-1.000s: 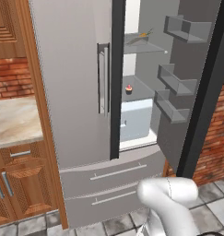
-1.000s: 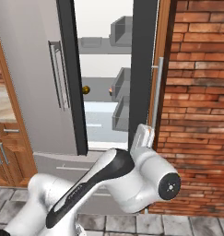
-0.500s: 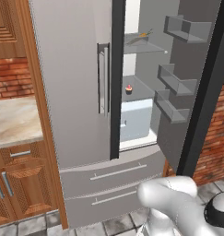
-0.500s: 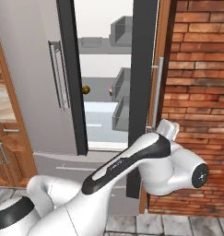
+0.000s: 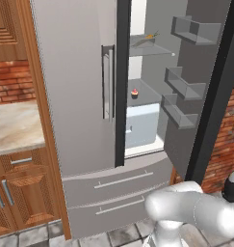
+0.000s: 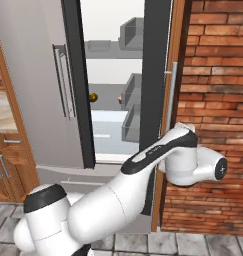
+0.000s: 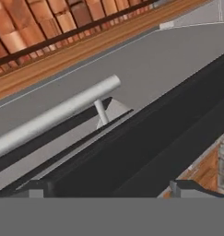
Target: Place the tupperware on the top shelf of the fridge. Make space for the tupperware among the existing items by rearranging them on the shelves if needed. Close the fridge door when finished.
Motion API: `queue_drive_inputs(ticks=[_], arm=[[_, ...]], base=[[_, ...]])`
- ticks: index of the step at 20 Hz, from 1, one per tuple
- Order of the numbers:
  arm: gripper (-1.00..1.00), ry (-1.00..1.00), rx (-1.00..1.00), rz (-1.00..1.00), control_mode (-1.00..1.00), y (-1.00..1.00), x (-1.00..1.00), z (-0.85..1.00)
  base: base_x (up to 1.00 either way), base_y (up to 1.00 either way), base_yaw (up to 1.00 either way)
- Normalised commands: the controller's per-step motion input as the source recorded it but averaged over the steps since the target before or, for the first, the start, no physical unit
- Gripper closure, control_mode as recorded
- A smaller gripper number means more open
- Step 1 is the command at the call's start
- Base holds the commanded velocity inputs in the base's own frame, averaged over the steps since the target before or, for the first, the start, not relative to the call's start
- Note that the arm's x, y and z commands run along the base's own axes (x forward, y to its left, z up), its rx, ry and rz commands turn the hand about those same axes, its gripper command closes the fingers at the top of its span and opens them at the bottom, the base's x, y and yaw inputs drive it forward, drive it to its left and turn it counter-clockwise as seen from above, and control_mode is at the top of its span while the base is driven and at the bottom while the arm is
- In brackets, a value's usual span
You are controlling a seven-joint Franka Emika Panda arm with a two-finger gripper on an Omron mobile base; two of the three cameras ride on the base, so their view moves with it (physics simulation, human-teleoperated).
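Standing spread wide and holding nothing, the jaws faced the long silver handle (image 7: 53, 120) on the open right door of the tall grey two-door fridge (image 5: 80, 96). Inside, the shallow translucent tupperware (image 5: 146, 39) and a whole carrot sat on the pale top shelf (image 5: 154, 49), a pink-topped cupcake (image 5: 134, 93) on the grey shelf below, brick walls (image 6: 213, 75) beside.

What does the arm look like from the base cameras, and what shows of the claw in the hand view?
The arm is glossy white with rounded, tube-like links. A black band runs along the upper link, a black collar rings the lower joint, and a dark round cap closes the big end joint. No cables show, but the black band and the end cap bear small markings. The claw shows as two small dark grey finger tips, set wide apart.
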Motion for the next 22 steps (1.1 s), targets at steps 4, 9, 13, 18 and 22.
queue_drive_inputs(ticks=[4,9,13,18,22], arm=[[-1.0,0.0,0.03,0.05,-1.0,-0.37,0.66,-0.16],[-1.0,0.0,0.06,0.04,-1.0,-0.49,0.61,-0.14],[-1.0,0.0,0.02,0.2,-1.0,-0.14,0.61,-0.49],[-1.0,0.0,0.0,0.43,-1.0,0.24,0.54,-0.69],[-1.0,-0.05,-0.01,0.5,-1.0,0.87,0.44,-0.45]], base=[[0.0,0.0,0.0],[0.0,0.0,0.0],[0.0,0.0,0.0],[0.0,0.0,0.0],[0.0,0.0,0.0]])
